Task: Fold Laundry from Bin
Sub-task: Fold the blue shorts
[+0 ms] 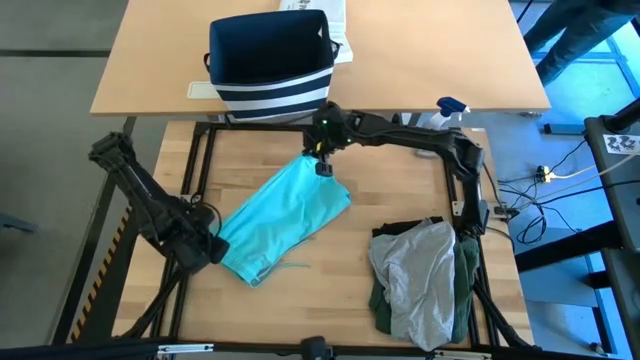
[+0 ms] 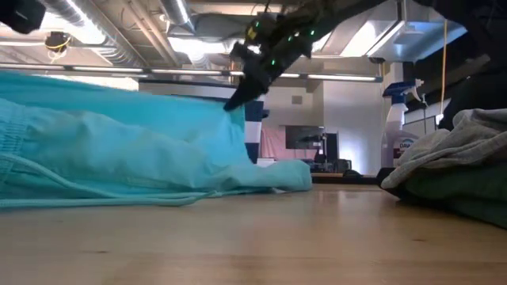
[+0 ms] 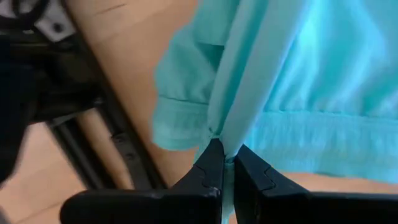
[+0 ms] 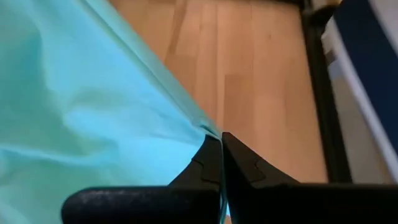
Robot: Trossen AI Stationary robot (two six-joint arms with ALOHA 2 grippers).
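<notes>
Right gripper (image 1: 323, 167) is pinched tight on a corner of the teal garment (image 1: 280, 215), just in front of the bin (image 1: 270, 62). Left gripper (image 1: 213, 247) is clamped on the garment's opposite end, far from the bin. Cloth is stretched between them over the table (image 1: 330, 270). Grey and green laundry pile (image 1: 425, 280) lies off to the bin's front-right.

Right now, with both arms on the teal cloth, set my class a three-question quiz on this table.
1. True or false: the teal garment lies inside the bin.
2. Which tool pinches the garment's corner nearest the bin: A left, B right?
3. Fill in: the folded pile has a light ____ garment on top.

Key: 1 false, it is spread on the table. 2 B, the right tool; the left tool grips the opposite end. 3 grey.
</notes>
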